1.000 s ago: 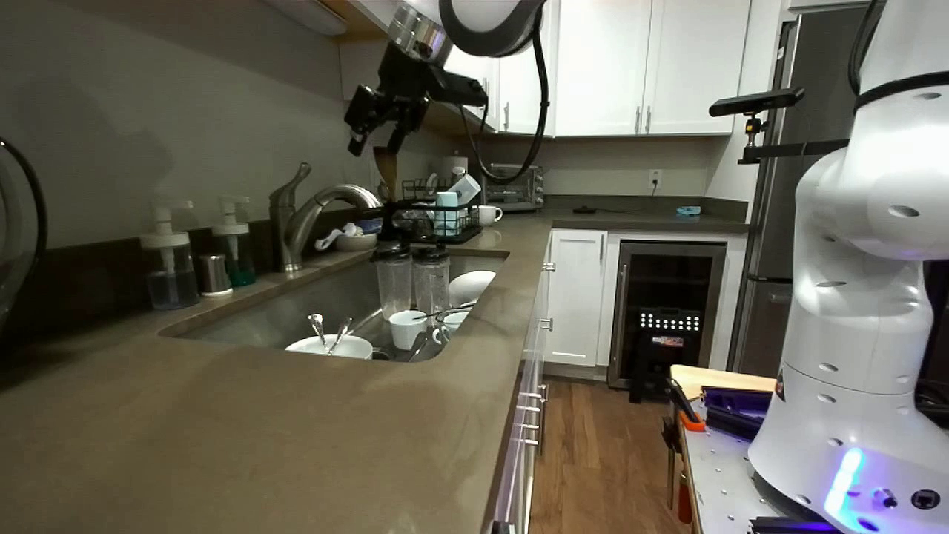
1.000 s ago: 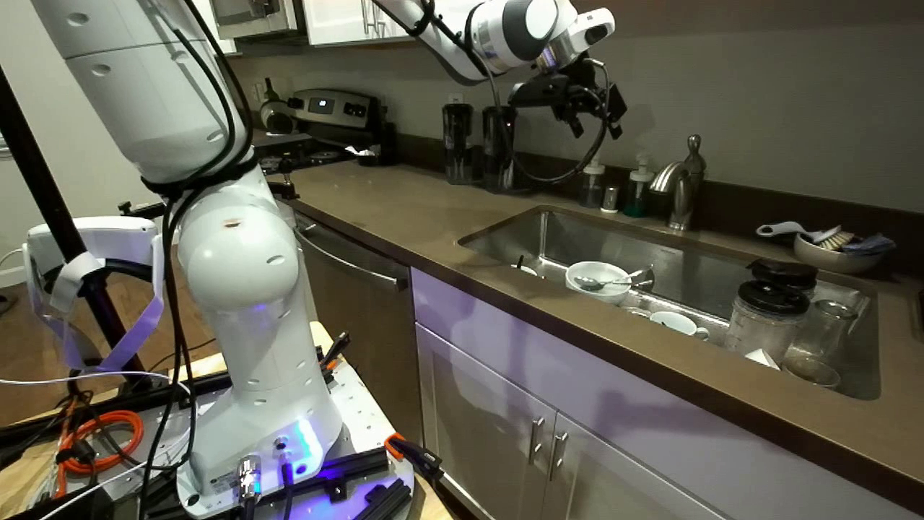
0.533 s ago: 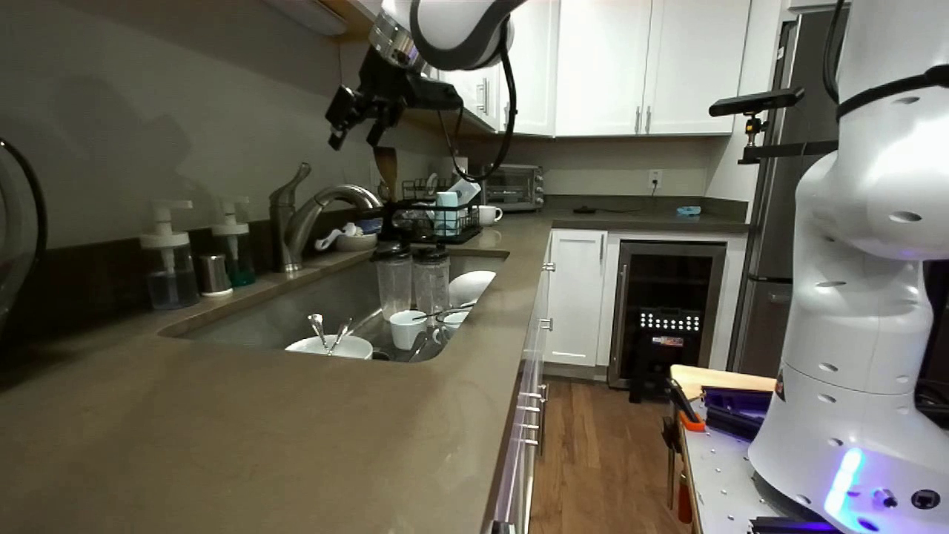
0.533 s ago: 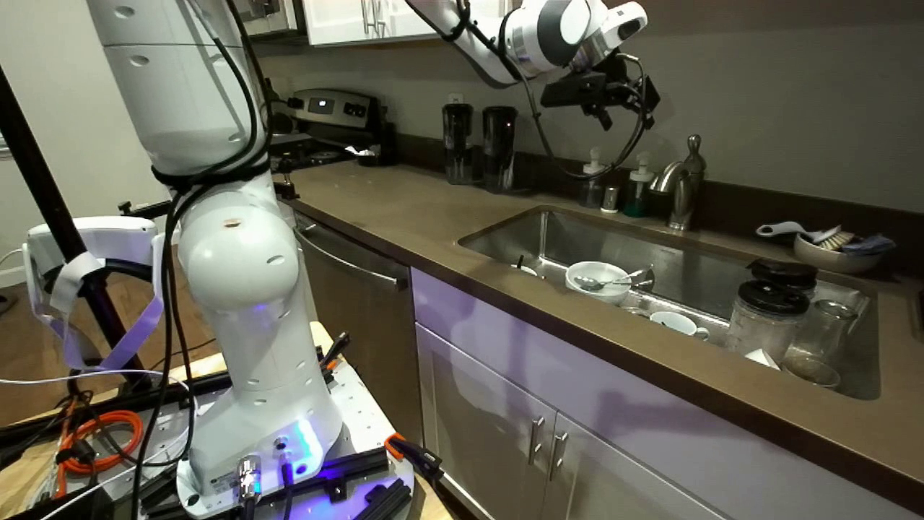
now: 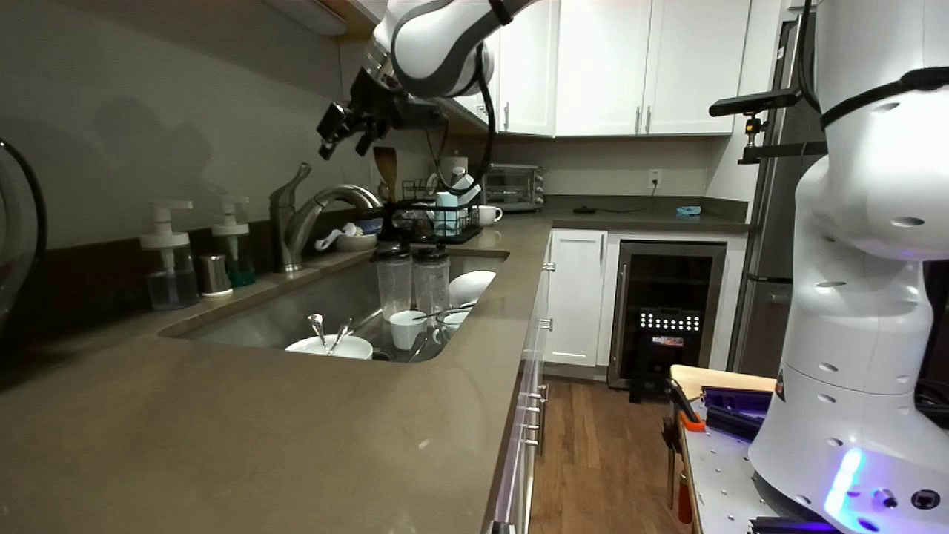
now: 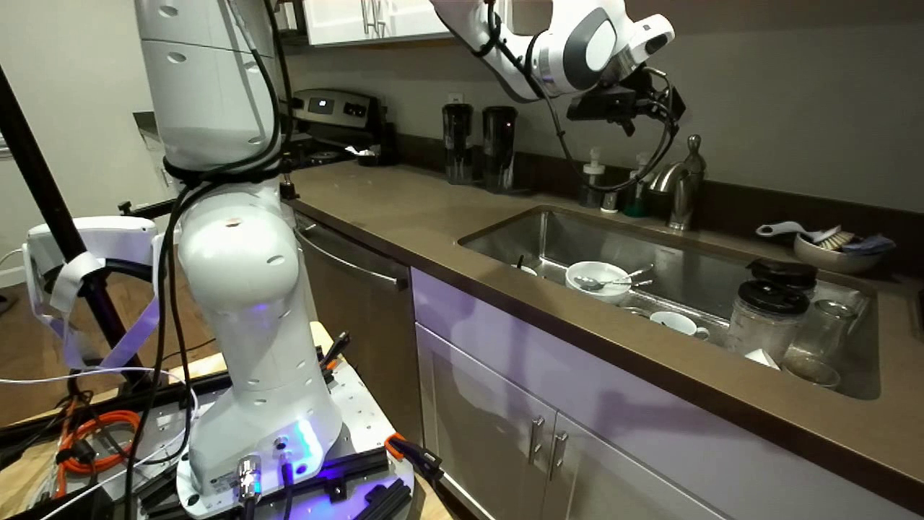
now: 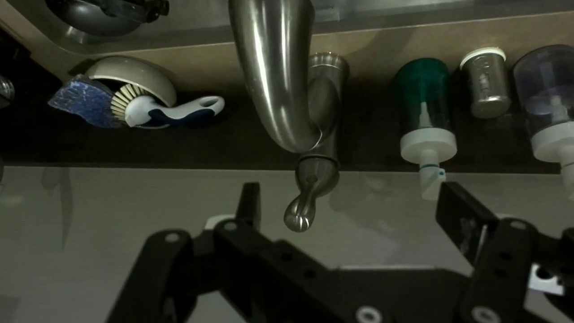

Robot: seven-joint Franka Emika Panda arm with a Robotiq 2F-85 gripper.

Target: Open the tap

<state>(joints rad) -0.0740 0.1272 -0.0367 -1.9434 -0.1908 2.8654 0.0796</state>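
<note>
Wrist view shows the hand wide and empty; the tap stands behind the sink; its lever appears nearer 1 finger, so centring before descending should avoid knocking it.

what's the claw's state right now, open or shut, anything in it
Claw: open, jaws apart, holding nothing; the tap is not gripped.
</note>
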